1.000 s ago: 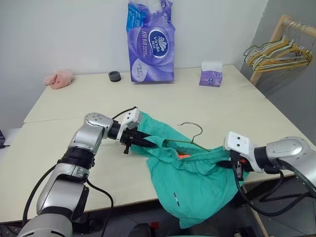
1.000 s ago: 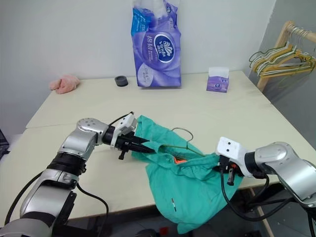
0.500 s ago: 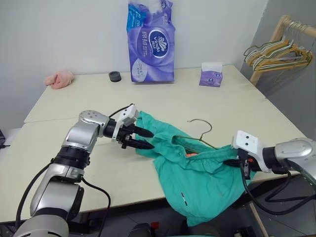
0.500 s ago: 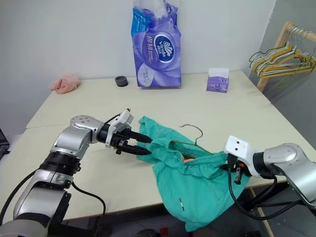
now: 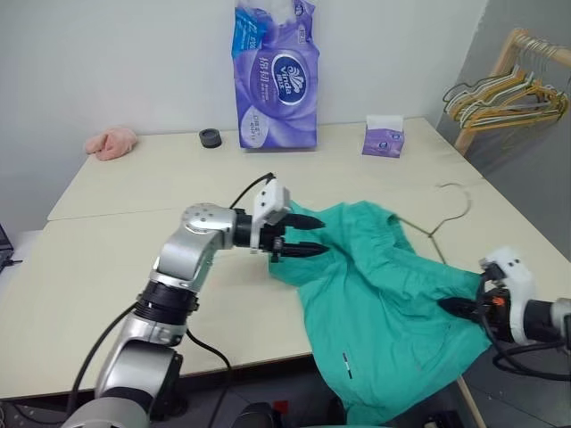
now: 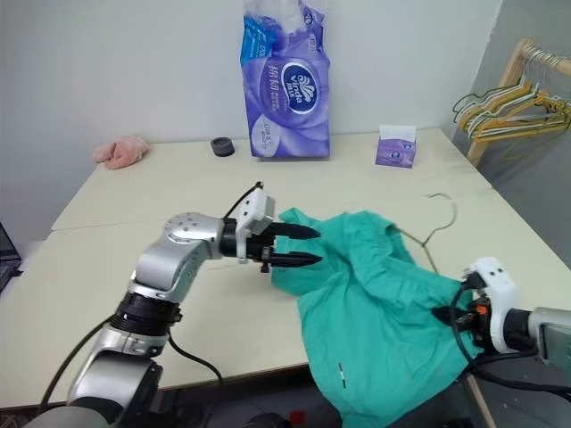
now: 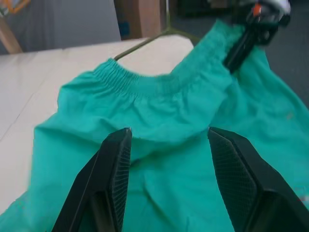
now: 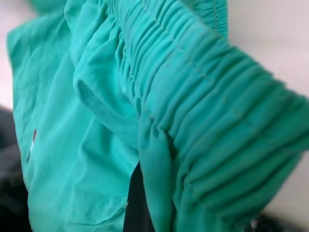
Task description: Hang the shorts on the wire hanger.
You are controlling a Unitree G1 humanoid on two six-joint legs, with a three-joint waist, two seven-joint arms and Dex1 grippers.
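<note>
The teal shorts [image 5: 384, 294] lie crumpled at the table's front right, one leg hanging over the edge. The wire hanger [image 5: 453, 201] pokes its hook and neck out past the gathered waistband; the rest of it is hidden under the fabric. My left gripper [image 5: 310, 236] is open and points right, its two fingers above the left part of the shorts [image 7: 164, 121], holding nothing. Off the front right edge, my right gripper [image 5: 457, 308] is shut on the waistband [image 8: 193, 96].
At the back of the table [image 5: 134, 187] stand a tall purple tissue pack [image 5: 277, 76], a small purple tissue box [image 5: 384, 139], a black cap [image 5: 211, 136] and a pink cloth [image 5: 111, 143]. A wooden rack with several hangers [image 5: 508, 89] is off to the right.
My left gripper let go of the shorts, opened and moved right. My right gripper pulled the shorts and hanger to the right, past the table edge.
</note>
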